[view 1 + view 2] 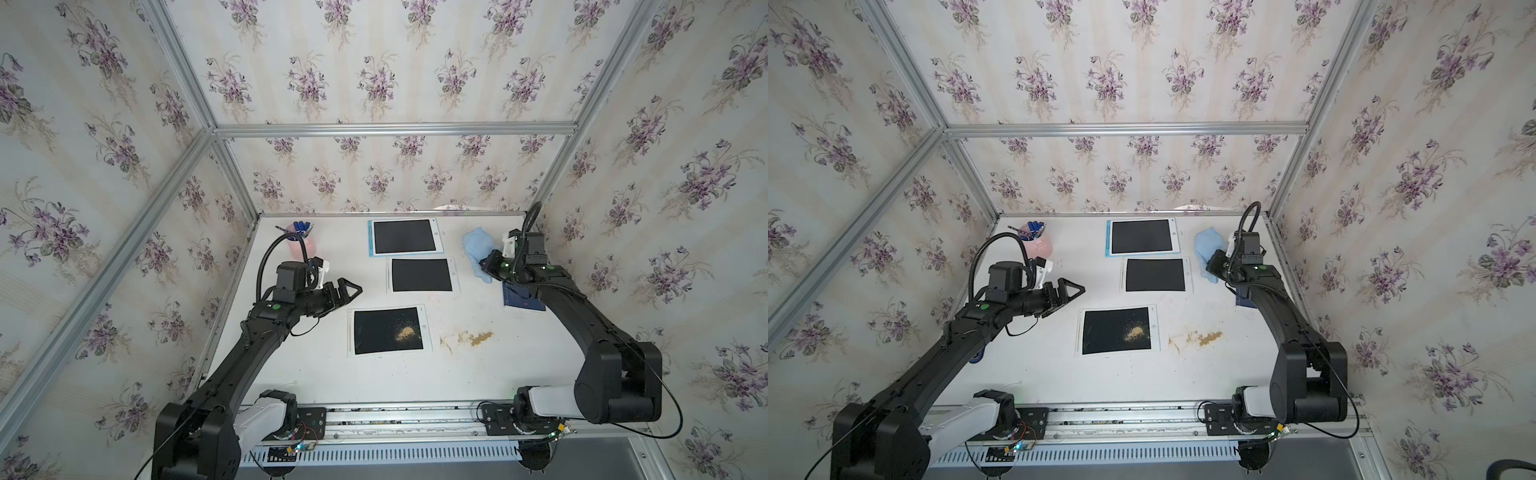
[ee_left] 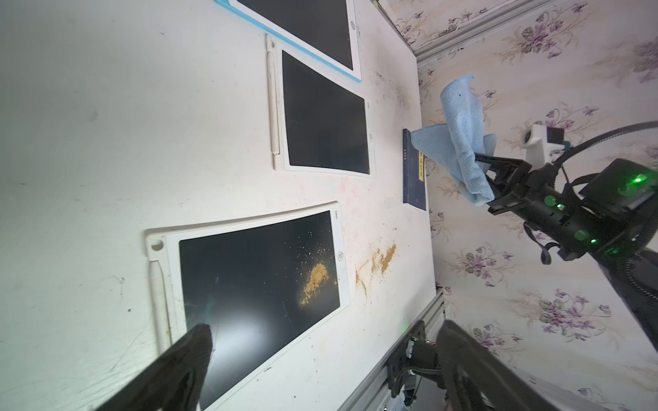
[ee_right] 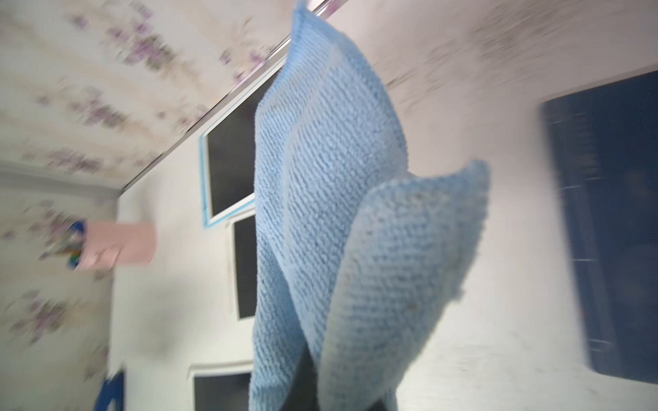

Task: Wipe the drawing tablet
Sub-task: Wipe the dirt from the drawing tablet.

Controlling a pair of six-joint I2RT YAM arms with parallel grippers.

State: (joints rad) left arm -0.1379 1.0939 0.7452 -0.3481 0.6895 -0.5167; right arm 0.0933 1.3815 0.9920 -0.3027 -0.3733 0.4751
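With the jaws of the right arm [image 1: 582, 318] clamped on the light-blue microfibre cloth [image 1: 478, 245], the white-framed black drawing tablet [image 1: 374, 332] soiled with tan powder [image 1: 406, 332] lies on the table [image 1: 316, 374] baseward and leftward of them, long axis left-right, nearer the wide-apart, empty jaws of the left arm [image 1: 266, 322].

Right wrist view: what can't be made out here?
- Powdered tablet: cut by the frame edge, partly covered by the blue cloth; powder unseen.
- Pink cup: contents motion-blurred.
- Dark blue book: cover blurred, cut by the edge.
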